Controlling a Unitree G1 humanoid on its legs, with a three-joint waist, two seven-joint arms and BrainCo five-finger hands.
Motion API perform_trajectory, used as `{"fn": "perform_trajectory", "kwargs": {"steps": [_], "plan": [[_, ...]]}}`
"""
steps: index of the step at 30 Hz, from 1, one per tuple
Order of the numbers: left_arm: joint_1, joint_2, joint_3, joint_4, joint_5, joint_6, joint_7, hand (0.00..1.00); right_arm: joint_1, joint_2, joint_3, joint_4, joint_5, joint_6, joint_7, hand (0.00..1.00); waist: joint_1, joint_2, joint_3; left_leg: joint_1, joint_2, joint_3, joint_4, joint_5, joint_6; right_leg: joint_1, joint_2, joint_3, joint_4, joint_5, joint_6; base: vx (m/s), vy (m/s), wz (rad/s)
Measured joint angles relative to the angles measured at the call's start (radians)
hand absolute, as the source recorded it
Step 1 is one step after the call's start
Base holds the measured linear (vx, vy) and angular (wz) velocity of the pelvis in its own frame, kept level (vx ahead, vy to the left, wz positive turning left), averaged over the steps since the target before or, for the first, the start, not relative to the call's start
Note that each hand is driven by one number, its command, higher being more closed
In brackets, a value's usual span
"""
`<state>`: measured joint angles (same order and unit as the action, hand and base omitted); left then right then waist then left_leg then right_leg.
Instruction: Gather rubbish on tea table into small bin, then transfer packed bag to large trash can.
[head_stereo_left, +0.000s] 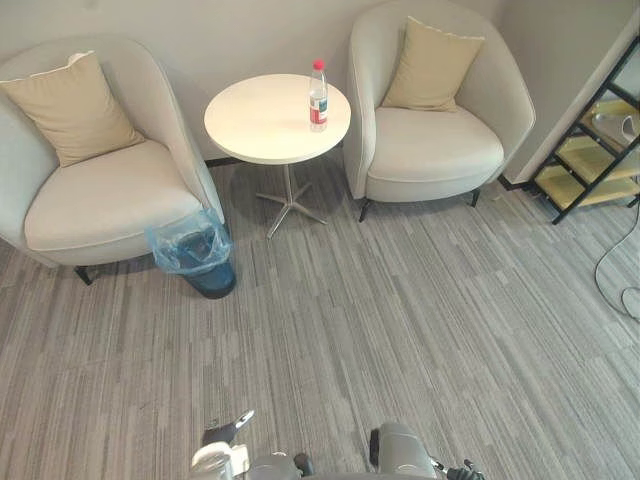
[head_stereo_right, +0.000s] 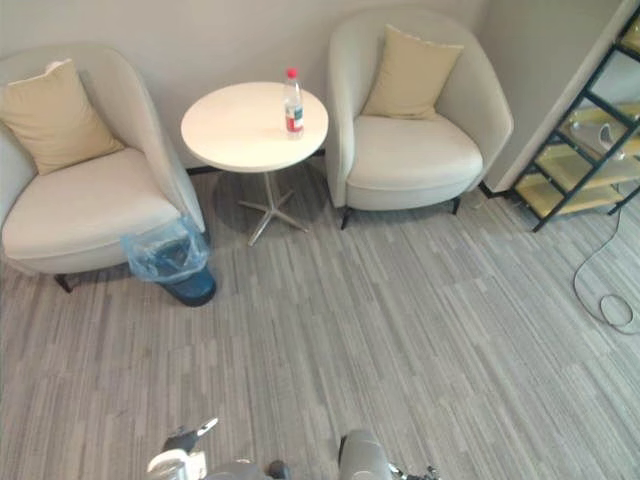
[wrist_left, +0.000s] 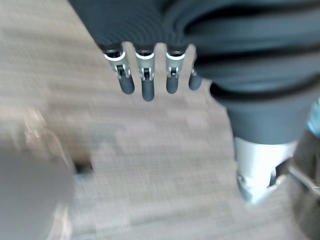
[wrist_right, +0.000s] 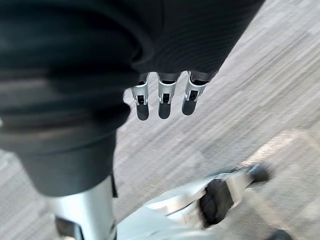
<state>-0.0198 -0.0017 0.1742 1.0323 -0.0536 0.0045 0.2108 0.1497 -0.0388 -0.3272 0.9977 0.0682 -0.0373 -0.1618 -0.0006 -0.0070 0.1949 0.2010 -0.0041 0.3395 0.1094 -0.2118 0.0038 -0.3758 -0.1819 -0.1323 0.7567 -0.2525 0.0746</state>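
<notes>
A clear plastic bottle (head_stereo_left: 318, 96) with a red cap and red label stands upright on the round white tea table (head_stereo_left: 262, 122), near its right edge. The small dark bin (head_stereo_left: 197, 256), lined with a blue plastic bag, sits on the carpet to the table's left, against the left armchair. My left hand (wrist_left: 146, 85) hangs over the carpet with straight fingers and holds nothing. My right hand (wrist_right: 162, 97) hangs the same way, fingers straight and empty. Both hands are well short of the table.
Two cream armchairs flank the table, the left one (head_stereo_left: 95, 195) and the right one (head_stereo_left: 435, 140), each with a beige cushion. A black metal shelf (head_stereo_left: 600, 150) stands at the far right. Grey striped carpet (head_stereo_left: 400, 330) stretches between me and the table.
</notes>
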Motion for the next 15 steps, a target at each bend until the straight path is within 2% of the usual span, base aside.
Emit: {"fn": "perform_trajectory", "kwargs": {"steps": [1, 2, 3, 4, 5, 7, 8, 9, 10, 11, 13, 15], "plan": [[0.000, -0.019, -0.009, 0.001, 0.000, -0.001, 0.000, 0.00, -0.004, 0.000, 0.007, 0.001, -0.020, 0.002, 0.000, 0.00, -0.002, -0.001, 0.000, 0.014, 0.003, -0.011, -0.003, -0.004, -0.007, -0.006, 0.011, 0.003, -0.151, 0.063, -0.018, 0.38, -0.207, 0.36], [0.001, -0.025, -0.019, -0.001, 0.000, -0.002, -0.001, 0.00, -0.002, 0.002, 0.017, 0.007, -0.030, 0.002, -0.002, 0.00, -0.008, -0.016, -0.008, 0.031, -0.004, -0.052, -0.006, -0.022, -0.036, -0.001, 0.020, 0.020, -0.311, 0.187, -0.033, 0.38, -0.207, 0.37], [0.001, -0.025, -0.019, -0.001, 0.000, -0.002, -0.001, 0.00, -0.001, 0.004, 0.018, 0.013, -0.030, 0.003, -0.002, 0.00, -0.009, -0.028, -0.013, 0.037, -0.010, -0.060, -0.008, -0.029, -0.049, -0.002, 0.020, 0.033, -0.339, 0.228, -0.038, 0.41, -0.257, 0.28], [-0.011, -0.044, -0.007, 0.007, 0.000, 0.000, -0.001, 0.00, -0.021, -0.010, 0.017, 0.043, -0.030, 0.007, -0.001, 0.00, -0.003, -0.008, -0.003, 0.077, 0.009, -0.095, -0.026, -0.049, -0.078, -0.011, 0.040, 0.034, -0.287, 0.228, -0.070, 0.39, -0.275, 0.06], [-0.002, -0.062, -0.002, 0.014, 0.001, -0.001, -0.002, 0.00, -0.025, -0.023, 0.016, 0.050, -0.030, 0.010, -0.003, 0.00, -0.007, 0.020, -0.023, 0.078, 0.032, -0.119, -0.001, -0.050, -0.080, -0.001, 0.063, 0.029, -0.286, 0.168, -0.068, 0.47, -0.318, -0.04], [-0.001, -0.061, -0.003, 0.022, 0.002, 0.001, -0.005, 0.00, -0.031, -0.031, 0.011, 0.054, -0.030, 0.012, -0.003, 0.00, -0.008, 0.041, -0.030, 0.036, 0.071, -0.152, 0.101, -0.050, -0.080, 0.031, 0.085, 0.006, -0.306, 0.139, -0.074, 0.35, -0.289, 0.05], [-0.001, -0.060, 0.004, 0.019, 0.004, 0.001, -0.006, 0.00, -0.033, -0.032, 0.006, 0.053, -0.030, 0.015, -0.005, 0.00, -0.009, 0.043, -0.030, -0.045, 0.103, -0.191, 0.284, -0.044, -0.094, 0.071, 0.100, -0.011, -0.337, 0.125, -0.073, 0.36, -0.355, 0.37], [-0.004, -0.055, 0.003, 0.005, 0.003, 0.001, -0.010, 0.00, -0.037, -0.035, 0.007, 0.044, -0.029, 0.019, -0.009, 0.00, -0.008, 0.050, -0.024, -0.175, 0.158, -0.222, 0.561, 0.002, -0.137, 0.133, 0.123, -0.038, -0.386, 0.113, -0.087, 0.27, -0.273, 0.36], [-0.003, -0.055, 0.004, -0.004, 0.003, 0.000, -0.013, 0.00, -0.038, -0.036, 0.009, 0.042, -0.028, 0.020, -0.010, 0.00, -0.005, 0.051, -0.022, -0.208, 0.173, -0.220, 0.633, 0.003, -0.141, 0.152, 0.131, -0.041, -0.400, 0.110, -0.091, 0.25, -0.214, 0.25], [-0.006, -0.054, 0.002, -0.023, 0.002, -0.002, -0.019, 0.00, -0.042, -0.043, 0.020, 0.044, -0.028, 0.022, -0.013, 0.00, 0.005, 0.052, -0.005, -0.290, 0.206, -0.196, 0.769, 0.000, -0.140, 0.214, 0.150, -0.046, -0.441, 0.105, -0.099, 0.24, -0.153, 0.04], [-0.007, -0.055, -0.005, -0.040, 0.002, -0.010, -0.019, 0.00, -0.048, -0.043, 0.021, 0.046, -0.027, 0.026, -0.015, 0.00, 0.014, 0.046, 0.003, -0.357, 0.204, -0.150, 0.764, -0.014, -0.115, 0.281, 0.152, -0.049, -0.490, 0.104, -0.099, 0.23, -0.101, -0.03], [-0.007, -0.053, -0.025, -0.046, 0.001, -0.020, -0.020, 0.00, -0.049, -0.047, 0.021, 0.041, -0.027, 0.025, -0.016, 0.00, 0.018, 0.051, 0.004, -0.401, 0.181, -0.079, 0.513, -0.016, -0.085, 0.348, 0.158, -0.040, -0.567, 0.107, -0.095, 0.22, -0.017, -0.23]]}}
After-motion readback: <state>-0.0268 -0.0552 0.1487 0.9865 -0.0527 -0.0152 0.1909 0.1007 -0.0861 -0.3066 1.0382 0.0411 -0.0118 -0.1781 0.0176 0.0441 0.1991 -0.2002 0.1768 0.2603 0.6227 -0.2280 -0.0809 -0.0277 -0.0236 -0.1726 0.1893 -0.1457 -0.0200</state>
